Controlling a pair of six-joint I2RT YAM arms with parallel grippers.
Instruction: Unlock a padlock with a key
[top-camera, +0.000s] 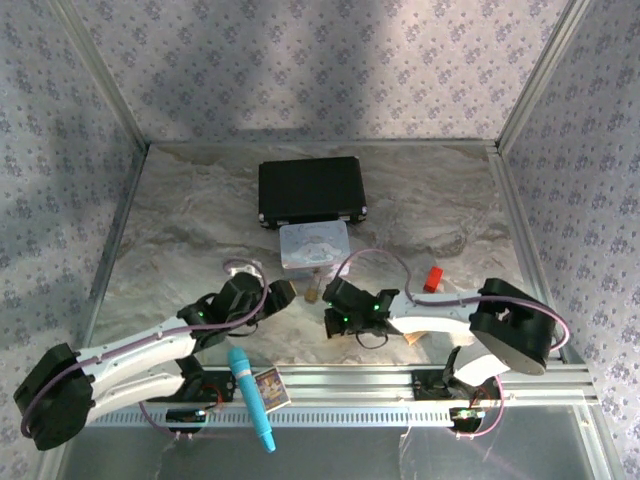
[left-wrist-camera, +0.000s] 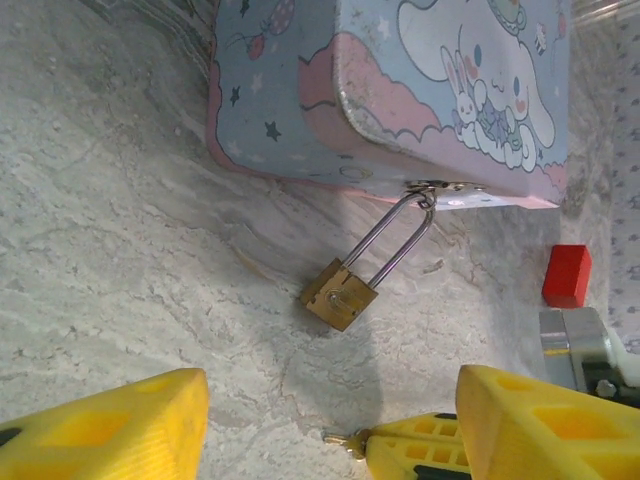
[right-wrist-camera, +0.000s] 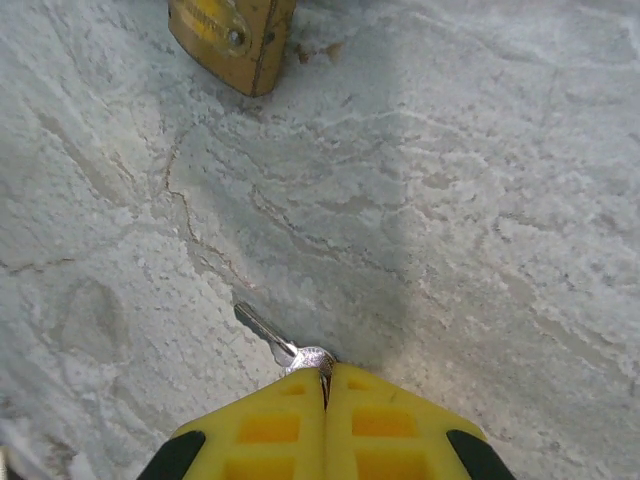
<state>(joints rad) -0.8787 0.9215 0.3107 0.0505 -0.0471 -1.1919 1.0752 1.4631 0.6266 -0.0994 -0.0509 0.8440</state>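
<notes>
The small brass padlock (left-wrist-camera: 340, 294) lies on the marble table, its silver shackle (left-wrist-camera: 395, 240) hooked through the hasp of the pastel tin box (left-wrist-camera: 400, 80). In the top view the padlock (top-camera: 312, 293) sits just in front of the tin (top-camera: 315, 243). My left gripper (left-wrist-camera: 330, 425) is open, hovering short of the padlock with nothing between its yellow fingers (left-wrist-camera: 100, 425). My right gripper (right-wrist-camera: 325, 378) is shut on the head of the silver key (right-wrist-camera: 272, 335), whose blade points toward the padlock (right-wrist-camera: 232, 35). That key (left-wrist-camera: 345, 437) also pokes out low in the left wrist view.
A black case (top-camera: 312, 190) stands behind the tin. A small red piece (top-camera: 433, 278) lies right of the padlock. A blue pen (top-camera: 252, 395) and a small card box (top-camera: 272, 385) rest on the front rail. Patterned walls close in the table.
</notes>
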